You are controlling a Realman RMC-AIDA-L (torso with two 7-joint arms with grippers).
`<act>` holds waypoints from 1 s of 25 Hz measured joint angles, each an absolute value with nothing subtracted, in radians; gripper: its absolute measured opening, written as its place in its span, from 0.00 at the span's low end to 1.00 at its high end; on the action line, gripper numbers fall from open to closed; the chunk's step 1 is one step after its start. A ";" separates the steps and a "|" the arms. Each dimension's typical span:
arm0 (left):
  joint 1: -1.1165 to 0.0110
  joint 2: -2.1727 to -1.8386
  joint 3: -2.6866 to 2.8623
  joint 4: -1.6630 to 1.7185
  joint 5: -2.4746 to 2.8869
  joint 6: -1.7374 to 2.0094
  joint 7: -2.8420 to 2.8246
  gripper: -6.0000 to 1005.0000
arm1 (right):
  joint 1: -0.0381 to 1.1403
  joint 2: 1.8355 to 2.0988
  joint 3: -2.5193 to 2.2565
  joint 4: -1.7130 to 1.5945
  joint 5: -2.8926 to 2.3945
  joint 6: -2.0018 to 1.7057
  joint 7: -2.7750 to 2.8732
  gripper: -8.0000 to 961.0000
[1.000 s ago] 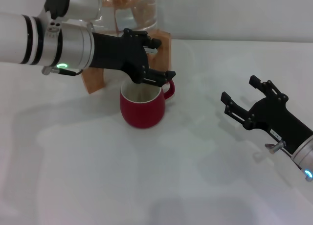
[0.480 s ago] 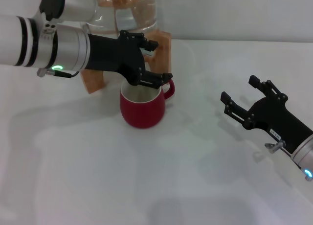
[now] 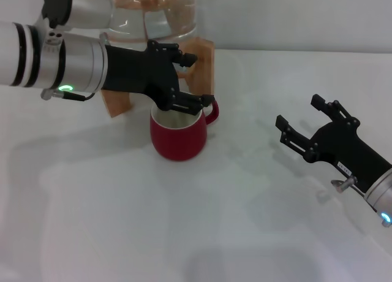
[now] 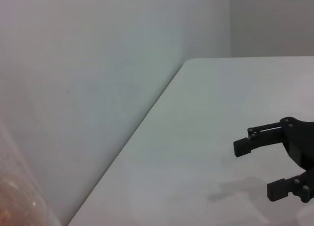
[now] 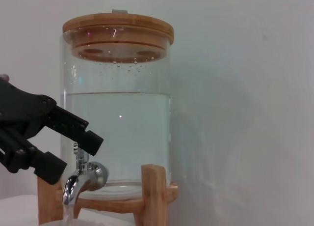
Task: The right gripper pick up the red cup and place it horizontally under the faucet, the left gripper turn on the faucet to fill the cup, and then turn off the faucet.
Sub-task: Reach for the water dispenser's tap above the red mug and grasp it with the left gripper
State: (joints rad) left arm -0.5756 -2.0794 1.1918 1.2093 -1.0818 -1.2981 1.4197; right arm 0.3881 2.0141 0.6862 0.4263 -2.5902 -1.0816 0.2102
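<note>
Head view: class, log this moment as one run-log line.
left end effector: open at faucet | red cup: upright under spout | water: running | right end effector: open, apart

White table [image 3: 122, 221] with soft shadows, plain pale wall [image 4: 88, 78] behind, perhaps meeting a corner

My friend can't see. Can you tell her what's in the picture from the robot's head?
The left gripper reaches in over a red cup that stands on a white table, in front of a glass water jar on a wooden stand. The right gripper rests open, away from the cup.
</note>
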 joint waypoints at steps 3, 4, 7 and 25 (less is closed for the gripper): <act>-0.568 -2.079 1.192 1.219 -1.082 -1.307 1.414 0.85 | 0.387 2.014 0.686 0.426 -2.592 -1.082 0.210 0.91; -0.568 -2.079 1.192 1.219 -1.082 -1.307 1.414 0.85 | 0.387 2.014 0.686 0.426 -2.593 -1.082 0.210 0.91; -0.565 -2.079 1.192 1.229 -1.083 -1.317 1.410 0.85 | 0.386 2.014 0.685 0.426 -2.593 -1.083 0.210 0.91; -0.543 -2.080 1.194 1.316 -1.119 -1.288 1.407 0.85 | 0.386 2.014 0.687 0.428 -2.595 -1.088 0.210 0.91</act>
State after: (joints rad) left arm -0.5427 -2.0803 1.1944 1.3165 -1.1193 -1.2879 1.4074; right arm 0.3865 2.0141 0.6871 0.4280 -2.5949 -1.0884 0.2101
